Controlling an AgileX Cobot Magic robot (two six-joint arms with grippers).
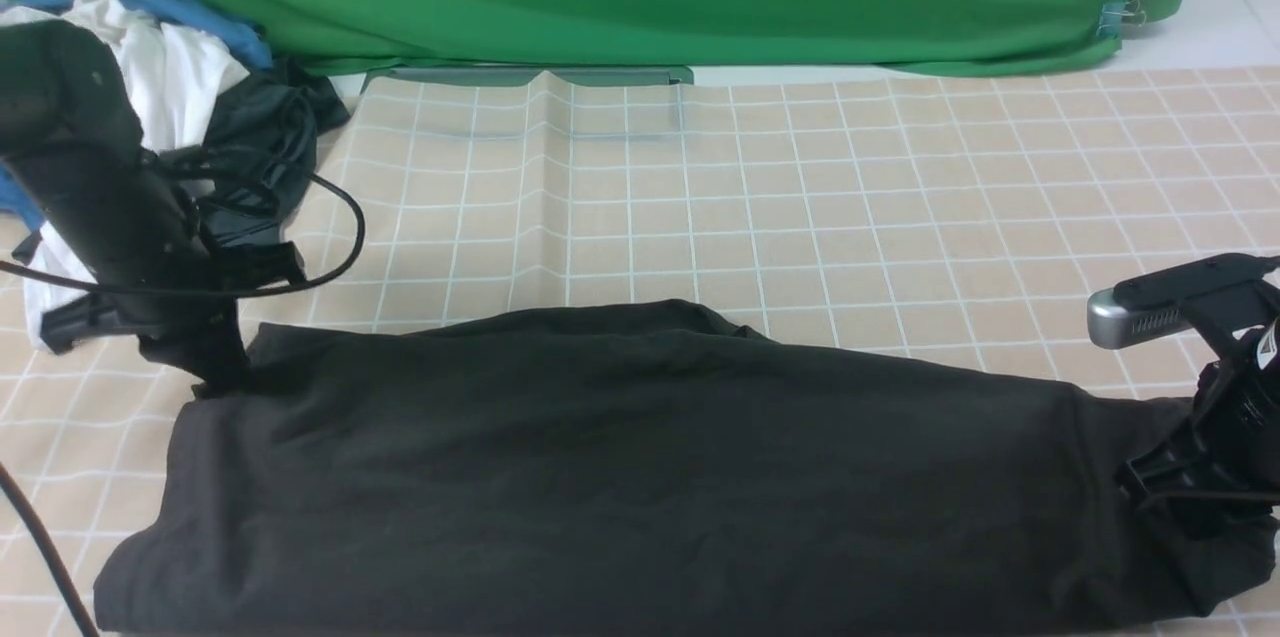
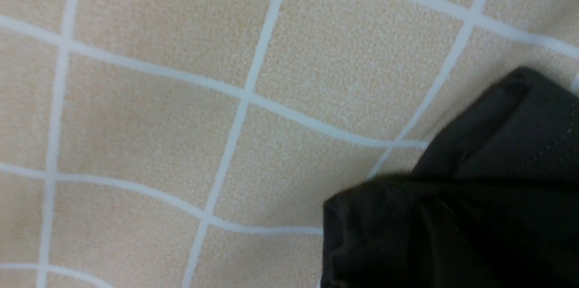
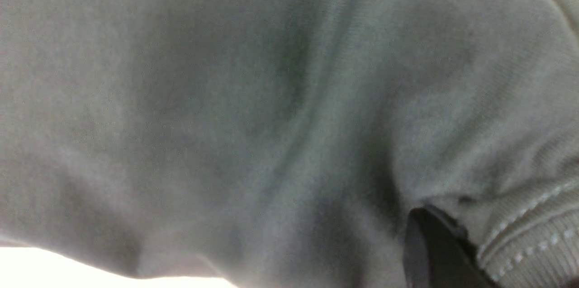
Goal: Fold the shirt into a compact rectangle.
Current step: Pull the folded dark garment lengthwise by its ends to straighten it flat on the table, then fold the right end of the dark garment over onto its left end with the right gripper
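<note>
Jaws of both arms are clamped on opposite ends of the shirt (image 1: 620,467), left gripper (image 1: 215,367) and right gripper (image 1: 1165,487) apparently stretching it flat across the table (image 1: 800,197) for the next fold.

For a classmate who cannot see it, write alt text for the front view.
A black shirt lies folded into a long band across a checked cloth. The left gripper and right gripper pinch its two ends. More clothes sit piled far left.
</note>
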